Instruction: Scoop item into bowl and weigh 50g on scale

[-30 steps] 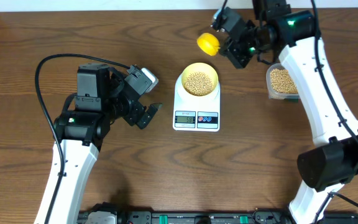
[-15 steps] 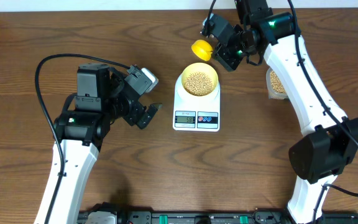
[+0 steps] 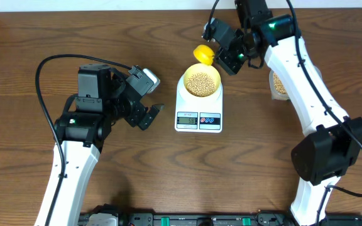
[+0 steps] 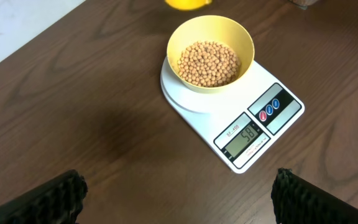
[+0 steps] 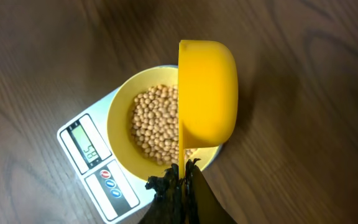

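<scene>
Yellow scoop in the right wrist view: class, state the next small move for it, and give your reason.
Probably dip the yellow scoop, held in the shut right gripper, into the bowl and lift out a few beans. It hangs tipped sideways over the bowl's rim, and the scale seems to read above fifty.

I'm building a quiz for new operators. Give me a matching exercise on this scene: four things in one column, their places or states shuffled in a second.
1 bowl
2 scoop
3 left pincer
4 scale

A open, holding nothing
B under the bowl
C gripped by the right pincer, tipped sideways
D on the scale, holding beans

Pairs: 1-D, 2-C, 3-A, 4-B
</scene>
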You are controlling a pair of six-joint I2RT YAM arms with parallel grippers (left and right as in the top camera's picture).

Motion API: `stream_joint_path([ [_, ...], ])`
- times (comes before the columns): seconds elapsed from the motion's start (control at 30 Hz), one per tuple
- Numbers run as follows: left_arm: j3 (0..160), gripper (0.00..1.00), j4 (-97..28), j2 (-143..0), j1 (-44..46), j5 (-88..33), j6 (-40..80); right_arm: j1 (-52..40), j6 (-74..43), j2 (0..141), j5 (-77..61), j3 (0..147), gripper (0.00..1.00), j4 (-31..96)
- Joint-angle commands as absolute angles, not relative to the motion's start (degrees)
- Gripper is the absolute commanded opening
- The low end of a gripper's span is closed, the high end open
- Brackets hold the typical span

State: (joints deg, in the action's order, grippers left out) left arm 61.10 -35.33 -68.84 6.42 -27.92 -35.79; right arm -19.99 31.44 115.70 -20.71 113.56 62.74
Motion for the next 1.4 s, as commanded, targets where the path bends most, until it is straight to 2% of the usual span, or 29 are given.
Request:
stream_joint_path([
  [0.0,60.4,0.97,-35.2,-68.6,6.1,-27.5,-35.1,-21.8,30.7,116.4,-19.9,111.9,0.01,62.7],
  [0.43,60.4,0.97,-35.1,-68.6,6.1,-27.5,-35.1,-23.7,29.4,117.2,-13.6,109.8,0.01,62.4],
  [1.37,60.4,0.97,-35.2,-68.6,6.1,-27.5,-35.1,-24.9,29.8,120.3,-12.5,109.8,0.01,60.9],
])
